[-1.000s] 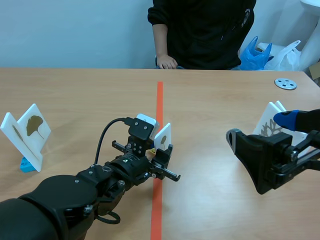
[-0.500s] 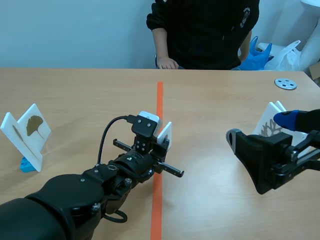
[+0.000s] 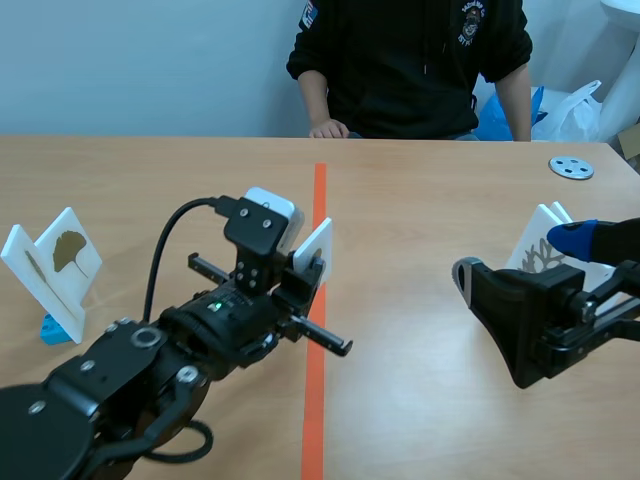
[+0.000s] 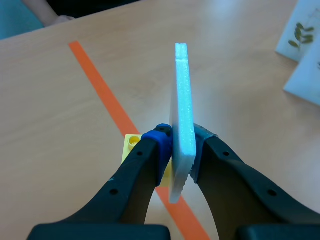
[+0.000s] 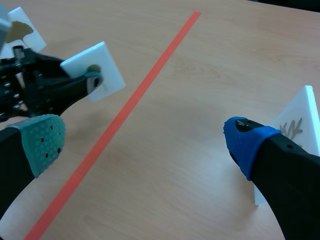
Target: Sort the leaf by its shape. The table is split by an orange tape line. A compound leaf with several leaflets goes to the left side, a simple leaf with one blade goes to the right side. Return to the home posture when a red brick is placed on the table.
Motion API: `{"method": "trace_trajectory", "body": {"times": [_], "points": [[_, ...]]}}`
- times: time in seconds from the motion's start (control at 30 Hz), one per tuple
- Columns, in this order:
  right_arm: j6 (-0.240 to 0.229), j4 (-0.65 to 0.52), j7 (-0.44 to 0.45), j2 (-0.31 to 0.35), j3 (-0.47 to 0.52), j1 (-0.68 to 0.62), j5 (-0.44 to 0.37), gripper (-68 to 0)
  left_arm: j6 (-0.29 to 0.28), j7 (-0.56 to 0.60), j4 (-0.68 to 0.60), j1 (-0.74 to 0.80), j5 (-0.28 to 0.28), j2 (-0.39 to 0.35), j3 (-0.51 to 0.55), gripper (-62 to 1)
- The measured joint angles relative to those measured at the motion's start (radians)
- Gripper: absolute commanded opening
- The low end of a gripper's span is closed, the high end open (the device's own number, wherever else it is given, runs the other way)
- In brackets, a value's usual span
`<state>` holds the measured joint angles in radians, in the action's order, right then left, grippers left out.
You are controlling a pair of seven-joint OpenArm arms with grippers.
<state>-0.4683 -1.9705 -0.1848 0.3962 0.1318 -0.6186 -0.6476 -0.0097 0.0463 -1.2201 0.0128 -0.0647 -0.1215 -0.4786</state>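
At the far left of the worktop stand two left-hand cards, white and leaning together over one blue brick. The rear one bears a single fan-shaped ginkgo leaf. Next comes the left arm, reaching in toward the middle. Its left gripper has both fingers clenched on one held card, a white card that stands upright between the pads, directly over the one orange tape line that splits the worktop. From the right wrist view a dark mark shows on this card's face beside a finger, but the leaf's shape is too hidden to tell. One yellow brick shows just under the card's lower edge, behind a finger and touching the tape. To the right of the line, the right gripper sits low, its two fingers released and spread wide with nothing between them, one pad grey-green and the other blue. Just beside the blue-padded finger stand two right-hand cards, also white. The nearer one shows a branching leaf, and in the left wrist view the farther one carries a sprig of several small leaflets. That makes five cards in all. Farther back on the right lies one grey disc. Across the worktop sits one person in a dark top, with one hand resting on the far edge near the end of the tape. One blue bag and one white bag lie behind.
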Motion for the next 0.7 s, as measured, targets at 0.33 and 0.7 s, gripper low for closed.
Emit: {"method": "trace_trajectory", "body": {"times": [0.33, 0.7], "points": [[0.0, 0.0, 0.0, 0.0, 0.0, 0.0, 0.0, 0.4, 0.015, -0.01, -0.385, 0.33, -0.005, -0.07, 0.183, -55.3], [0.0, 0.0, 0.0, 0.0, 0.0, 0.0, 0.0, 0.4, 0.025, -0.011, -0.349, 0.435, -0.114, -0.067, 0.442, -55.4]]}}
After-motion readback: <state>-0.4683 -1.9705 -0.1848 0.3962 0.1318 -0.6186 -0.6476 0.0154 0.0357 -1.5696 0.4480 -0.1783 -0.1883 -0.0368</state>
